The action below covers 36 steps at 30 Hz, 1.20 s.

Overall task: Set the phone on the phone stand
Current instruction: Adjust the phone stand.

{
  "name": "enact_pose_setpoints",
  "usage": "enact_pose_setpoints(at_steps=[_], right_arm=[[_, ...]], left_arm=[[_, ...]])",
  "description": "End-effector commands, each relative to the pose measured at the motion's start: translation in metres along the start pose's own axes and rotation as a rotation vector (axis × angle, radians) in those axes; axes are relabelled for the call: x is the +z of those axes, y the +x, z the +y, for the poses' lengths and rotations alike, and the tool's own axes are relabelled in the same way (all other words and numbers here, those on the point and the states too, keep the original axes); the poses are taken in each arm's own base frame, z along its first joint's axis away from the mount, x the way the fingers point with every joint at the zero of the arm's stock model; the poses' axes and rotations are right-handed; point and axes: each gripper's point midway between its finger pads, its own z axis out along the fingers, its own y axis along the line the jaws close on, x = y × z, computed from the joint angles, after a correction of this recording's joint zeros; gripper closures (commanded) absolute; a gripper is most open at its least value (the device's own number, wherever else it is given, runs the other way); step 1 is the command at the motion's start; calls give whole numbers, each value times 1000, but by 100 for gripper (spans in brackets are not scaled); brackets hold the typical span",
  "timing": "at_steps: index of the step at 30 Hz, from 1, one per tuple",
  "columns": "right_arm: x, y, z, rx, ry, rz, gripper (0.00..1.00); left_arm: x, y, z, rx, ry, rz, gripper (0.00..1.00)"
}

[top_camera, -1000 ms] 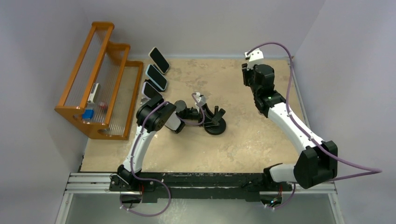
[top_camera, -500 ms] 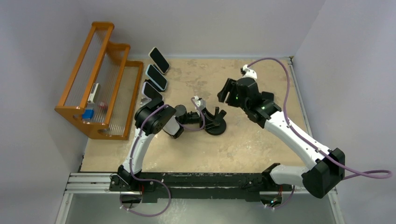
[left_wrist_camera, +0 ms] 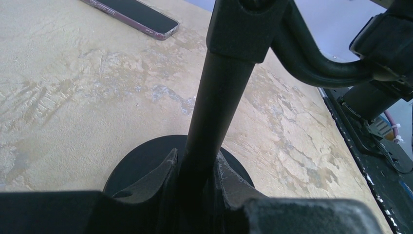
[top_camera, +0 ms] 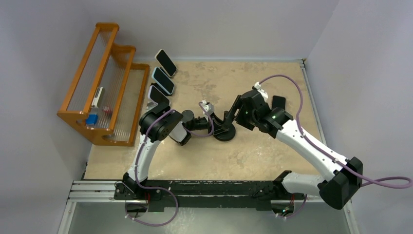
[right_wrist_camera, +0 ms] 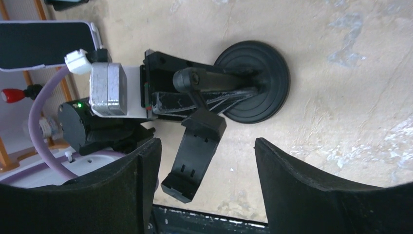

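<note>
The left gripper (left_wrist_camera: 195,168) pinches the thin stem of the black plastic phone stand (right_wrist_camera: 253,80) just above its round base. The right gripper (right_wrist_camera: 205,146) hangs over the stand's cradle, fingers spread wide, holding nothing. The dark flat phone (top_camera: 278,102) lies on the beige mottled table (top_camera: 204,161), right of the stand, beside the right arm.
</note>
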Motion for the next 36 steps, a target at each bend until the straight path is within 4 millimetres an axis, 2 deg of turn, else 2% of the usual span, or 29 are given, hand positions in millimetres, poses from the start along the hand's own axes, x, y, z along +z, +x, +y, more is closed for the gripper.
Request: enact_pose_setpoints(at_steps=[1,3,9,14,16,19,24,28,30,33,36], right_arm=[[4,11,8,37,-9,27,28],[11,10,7,31,-3,12,28],[18,-8,9,29,51,-57,31],[25,-10,9,-6,62,-58,41],[28,-10,11,-15,60,-60,59],[31,-15,14,-41,54,-80,99],[27,-36,24,-231,-8,-180,100],[10,-59,32,-359,-97,-334,100],[-2,-69,44,-403,-181,-425,100],[-22,-78,54,-474,-294,-550,100],[-25,-75,53,-565,-342,-627,100]], left_arm=[[-29,85,6,-351,-140,224,100],[-30,86,6,-353,-143,228,100],[-30,87,5,-357,-139,235,100],[-30,88,5,-360,-133,239,100],[-30,89,4,-360,-130,242,100],[-30,90,3,-364,-120,254,100],[-26,91,-4,-390,-52,283,100],[-24,84,-12,-414,0,288,100],[-21,80,-17,-424,41,300,100],[-19,76,-24,-455,122,345,100],[-19,68,-30,-481,190,372,100]])
